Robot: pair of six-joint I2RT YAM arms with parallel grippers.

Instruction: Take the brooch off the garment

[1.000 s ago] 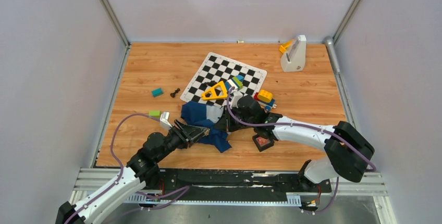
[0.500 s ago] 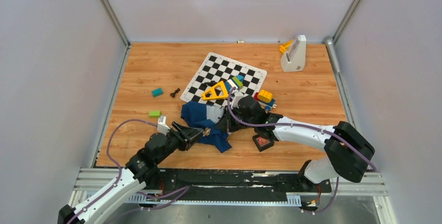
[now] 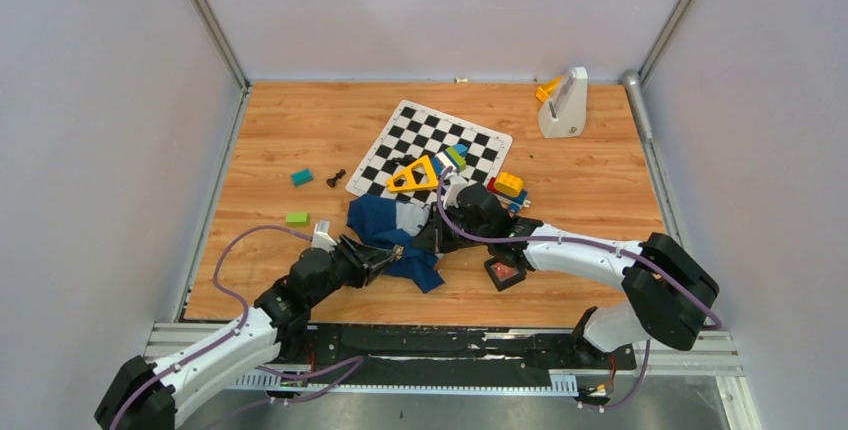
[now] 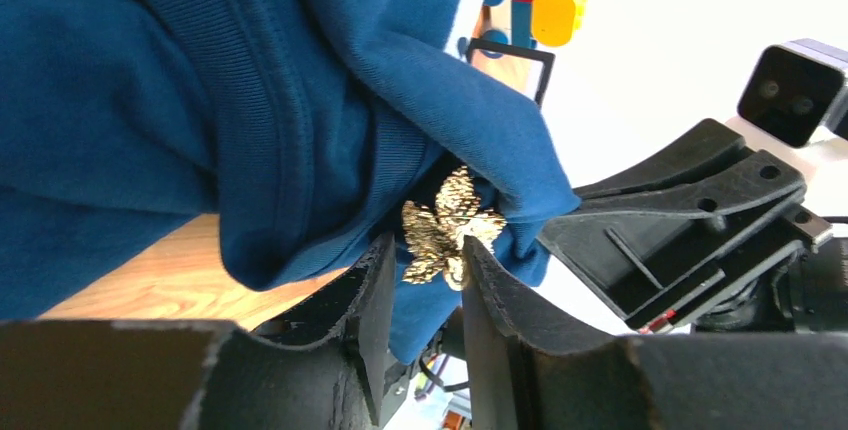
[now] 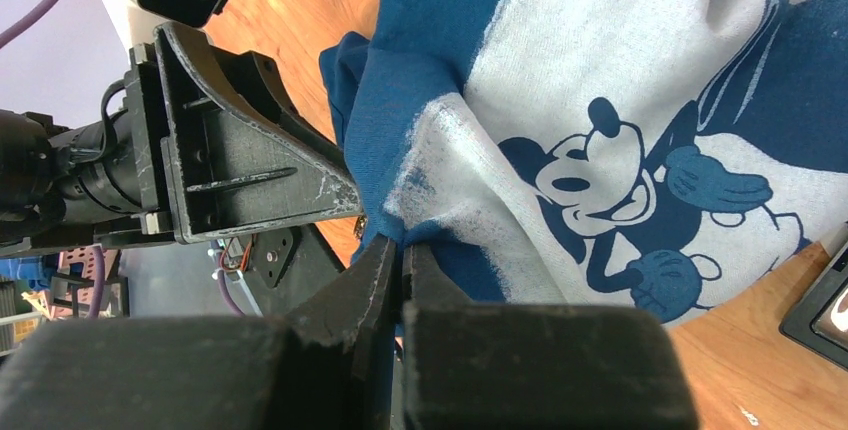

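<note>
On the wood tabletop (image 3: pixel 300 120) we see the left gripper (image 4: pixel 428 256) closing around the brooch (image 4: pixel 447 227), the right gripper (image 5: pixel 402 252) clamping the garment (image 5: pixel 620 80), and the left arm (image 3: pixel 300 282) shifted slightly down.

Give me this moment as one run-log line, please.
left fingers: closing on gold leaf brooch | right fingers: clamping navy shirt | brooch: not yet off shirt

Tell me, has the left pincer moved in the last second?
Yes. The left pincer has shifted slightly down toward the tabletop.
</note>
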